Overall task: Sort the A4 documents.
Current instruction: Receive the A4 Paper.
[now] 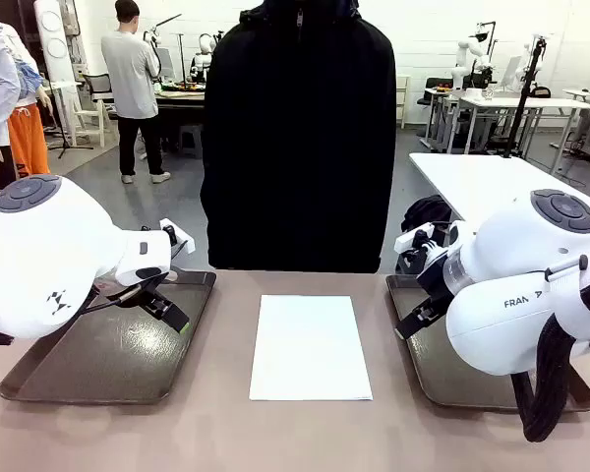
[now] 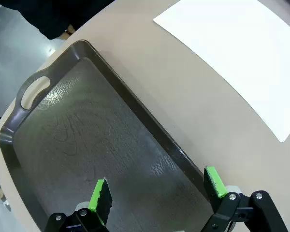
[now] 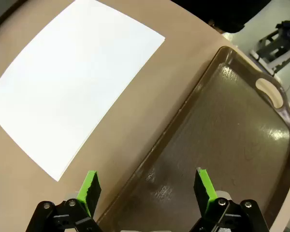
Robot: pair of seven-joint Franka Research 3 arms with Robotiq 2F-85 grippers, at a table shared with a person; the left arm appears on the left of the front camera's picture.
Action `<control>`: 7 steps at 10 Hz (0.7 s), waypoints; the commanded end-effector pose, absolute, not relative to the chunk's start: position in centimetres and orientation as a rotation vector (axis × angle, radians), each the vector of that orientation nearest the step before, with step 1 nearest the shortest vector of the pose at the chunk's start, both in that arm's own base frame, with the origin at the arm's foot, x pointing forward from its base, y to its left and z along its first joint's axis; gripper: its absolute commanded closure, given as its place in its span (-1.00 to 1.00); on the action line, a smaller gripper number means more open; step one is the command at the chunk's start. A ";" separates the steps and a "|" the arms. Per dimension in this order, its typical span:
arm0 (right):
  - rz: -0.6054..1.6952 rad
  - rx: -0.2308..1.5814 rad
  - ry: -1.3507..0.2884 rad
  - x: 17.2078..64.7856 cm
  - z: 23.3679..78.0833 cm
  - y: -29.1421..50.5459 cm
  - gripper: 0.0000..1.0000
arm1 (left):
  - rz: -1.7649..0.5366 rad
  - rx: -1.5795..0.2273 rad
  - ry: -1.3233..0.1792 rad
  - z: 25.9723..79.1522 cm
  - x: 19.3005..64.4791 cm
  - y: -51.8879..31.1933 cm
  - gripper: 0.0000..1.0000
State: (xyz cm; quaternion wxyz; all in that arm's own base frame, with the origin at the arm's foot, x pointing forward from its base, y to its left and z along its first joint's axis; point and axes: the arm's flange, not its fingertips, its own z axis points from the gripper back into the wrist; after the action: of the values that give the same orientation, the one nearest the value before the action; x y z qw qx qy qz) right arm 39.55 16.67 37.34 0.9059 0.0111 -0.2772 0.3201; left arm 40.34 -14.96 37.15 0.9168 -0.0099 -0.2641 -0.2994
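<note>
A stack of white A4 documents (image 1: pixel 310 346) lies flat in the middle of the table, between two dark brown trays. My left gripper (image 1: pixel 167 313) hovers open above the inner edge of the left tray (image 1: pixel 98 364). In the left wrist view the open gripper (image 2: pixel 157 186) straddles that tray's rim (image 2: pixel 135 104), and the documents (image 2: pixel 241 53) lie beyond it. My right gripper (image 1: pixel 418 320) hangs open over the right tray (image 1: pixel 452 379). The right wrist view has the open gripper (image 3: pixel 146 181) above the tray's rim (image 3: pixel 183 113), with the documents (image 3: pixel 72 82) to its left. Neither gripper holds anything.
A person in a black jacket (image 1: pixel 297 138) stands at the table's far edge, right behind the documents. Both trays look bare inside. Bare tabletop (image 1: pixel 305 433) runs along the near edge.
</note>
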 end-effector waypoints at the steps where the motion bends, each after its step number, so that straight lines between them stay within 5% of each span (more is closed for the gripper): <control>1: 0.661 0.023 -0.572 39.6 37.3 16.7 -1.00 | -0.616 -0.020 -0.544 37.1 40.3 -15.0 -1.00; 7: 0.661 0.023 -0.572 39.6 37.3 16.7 -1.00 | -0.616 -0.020 -0.544 37.1 40.3 -15.0 -1.00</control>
State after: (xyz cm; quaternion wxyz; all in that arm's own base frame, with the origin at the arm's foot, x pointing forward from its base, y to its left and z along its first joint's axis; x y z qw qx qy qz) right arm 39.55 16.67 37.34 0.9058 0.0109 -0.2772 0.3203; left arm 40.34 -14.97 37.15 0.9168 -0.0099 -0.2641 -0.2995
